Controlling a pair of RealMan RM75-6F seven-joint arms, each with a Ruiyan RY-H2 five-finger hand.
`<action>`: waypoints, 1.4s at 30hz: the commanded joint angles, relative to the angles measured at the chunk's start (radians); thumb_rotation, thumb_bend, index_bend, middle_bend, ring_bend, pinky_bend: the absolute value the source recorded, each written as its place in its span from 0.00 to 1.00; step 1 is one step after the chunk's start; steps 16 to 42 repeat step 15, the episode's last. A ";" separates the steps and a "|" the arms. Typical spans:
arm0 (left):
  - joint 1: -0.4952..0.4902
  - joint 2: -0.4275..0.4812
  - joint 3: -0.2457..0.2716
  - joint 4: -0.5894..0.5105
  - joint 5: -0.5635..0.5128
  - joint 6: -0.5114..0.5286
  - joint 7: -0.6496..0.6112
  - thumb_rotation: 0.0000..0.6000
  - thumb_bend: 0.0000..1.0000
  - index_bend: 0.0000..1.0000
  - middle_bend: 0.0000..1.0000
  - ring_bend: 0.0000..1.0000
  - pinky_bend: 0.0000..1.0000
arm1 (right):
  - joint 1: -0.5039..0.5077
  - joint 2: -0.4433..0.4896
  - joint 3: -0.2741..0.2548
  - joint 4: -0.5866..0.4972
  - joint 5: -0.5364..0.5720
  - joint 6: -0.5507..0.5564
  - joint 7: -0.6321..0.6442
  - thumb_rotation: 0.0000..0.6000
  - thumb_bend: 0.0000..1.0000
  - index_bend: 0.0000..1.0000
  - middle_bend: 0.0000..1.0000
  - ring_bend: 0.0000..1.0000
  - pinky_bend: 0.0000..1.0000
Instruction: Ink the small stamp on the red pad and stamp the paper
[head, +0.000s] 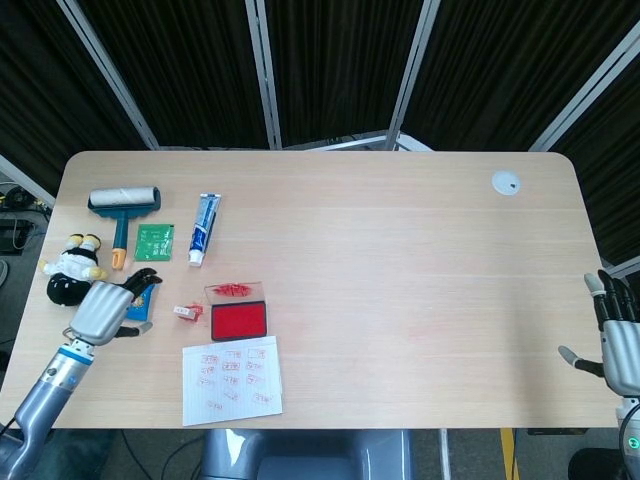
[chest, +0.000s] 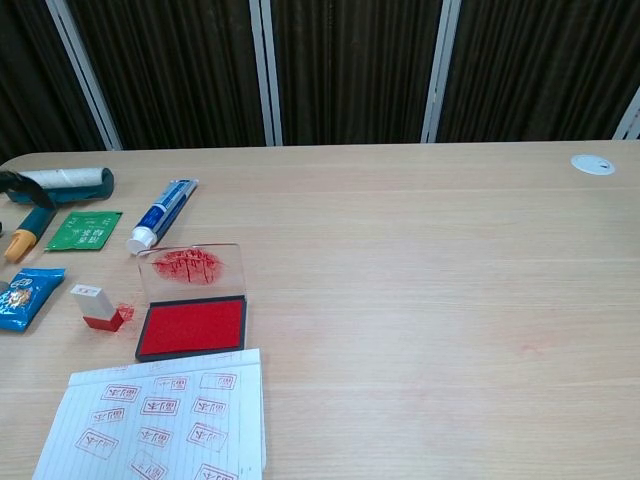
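The small stamp (head: 186, 312) (chest: 95, 306), white with a red base, stands alone on the table just left of the red ink pad (head: 239, 320) (chest: 192, 327). The pad's clear lid (chest: 192, 268), smeared with red, lies flat behind it. In front of the pad lies the paper (head: 231, 379) (chest: 160, 415), which carries several red stamp marks. My left hand (head: 103, 310) hovers well to the left of the stamp, holding nothing, fingers apart. My right hand (head: 620, 345) is at the table's far right edge, fingers spread and empty.
At the back left are a lint roller (head: 123, 200) (chest: 60, 182), a toothpaste tube (head: 204, 228) (chest: 163, 215) and a green packet (head: 154, 242). A plush toy (head: 72, 270) and a blue packet (chest: 25, 298) sit near my left hand. A white disc (head: 506, 183) is far right.
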 joint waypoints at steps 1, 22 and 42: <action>0.071 0.102 -0.038 -0.159 -0.065 0.084 0.085 1.00 0.00 0.02 0.00 0.23 0.29 | -0.003 0.010 -0.002 -0.010 -0.010 0.005 0.014 1.00 0.00 0.00 0.00 0.00 0.00; 0.231 0.252 -0.020 -0.542 -0.057 0.271 0.257 1.00 0.00 0.00 0.00 0.00 0.00 | -0.008 0.035 -0.008 -0.039 -0.051 0.029 0.040 1.00 0.00 0.00 0.00 0.00 0.00; 0.231 0.252 -0.020 -0.542 -0.057 0.271 0.257 1.00 0.00 0.00 0.00 0.00 0.00 | -0.008 0.035 -0.008 -0.039 -0.051 0.029 0.040 1.00 0.00 0.00 0.00 0.00 0.00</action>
